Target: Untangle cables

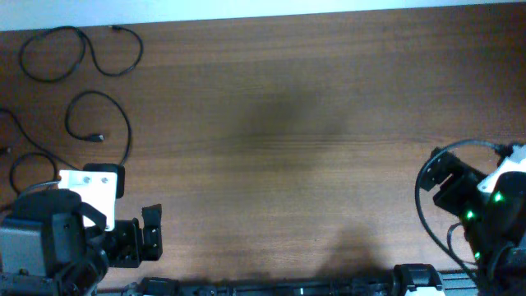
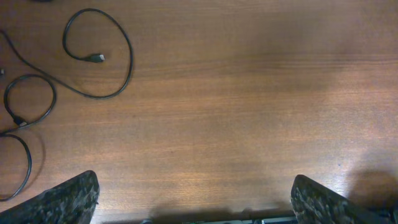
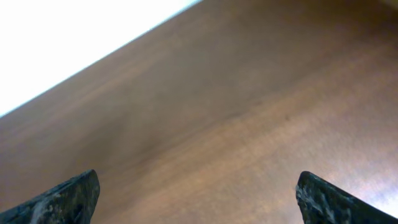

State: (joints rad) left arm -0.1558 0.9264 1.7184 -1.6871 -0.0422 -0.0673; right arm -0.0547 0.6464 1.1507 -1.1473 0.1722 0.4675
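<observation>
Three thin black cables lie in loose separate loops at the table's far left: one at the back (image 1: 85, 49), one in the middle (image 1: 129, 136), one at the left edge (image 1: 12, 168). The left wrist view shows the middle loop with its plug (image 2: 131, 59) and two smaller loops (image 2: 53, 99) (image 2: 30, 165). My left gripper (image 1: 150, 233) (image 2: 196, 199) is open and empty, near the front edge, to the right of the cables. My right gripper (image 1: 444, 181) (image 3: 199, 196) is open and empty at the far right, over bare wood.
The brown wooden table (image 1: 288, 123) ends at a white strip along the back (image 1: 329, 8), also seen in the right wrist view (image 3: 62, 37). Thick black wires loop on the right arm (image 1: 423, 205).
</observation>
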